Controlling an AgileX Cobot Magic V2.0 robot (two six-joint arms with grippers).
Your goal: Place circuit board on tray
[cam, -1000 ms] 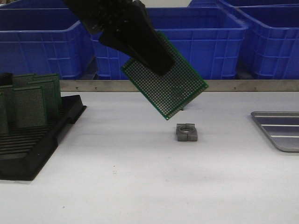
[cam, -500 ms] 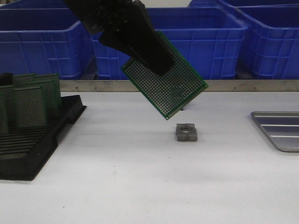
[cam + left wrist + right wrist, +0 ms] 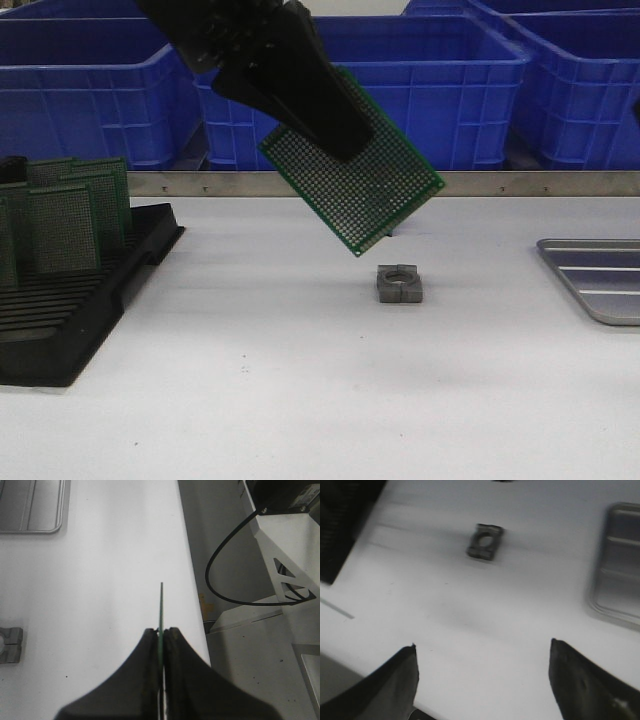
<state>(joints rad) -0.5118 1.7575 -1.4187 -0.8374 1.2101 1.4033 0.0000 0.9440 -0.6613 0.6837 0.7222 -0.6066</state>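
My left gripper (image 3: 335, 140) is shut on a green perforated circuit board (image 3: 365, 185) and holds it tilted in the air over the table's middle. In the left wrist view the board (image 3: 161, 610) shows edge-on between the shut fingers (image 3: 161, 632). The silver-grey ribbed tray (image 3: 598, 278) lies at the right edge of the table, partly cut off; it also shows in the left wrist view (image 3: 30, 510) and, blurred, in the right wrist view (image 3: 620, 565). My right gripper (image 3: 482, 652) is open and empty above the table; it just shows at the right edge of the front view.
A small grey metal block with a round hole (image 3: 400, 284) lies under the held board; it also shows in the right wrist view (image 3: 485, 541). A black slotted rack (image 3: 70, 300) with several upright green boards stands at the left. Big blue crates (image 3: 450, 90) line the back.
The left gripper and board have not moved. The right wrist view is blurred, so that arm is moving.
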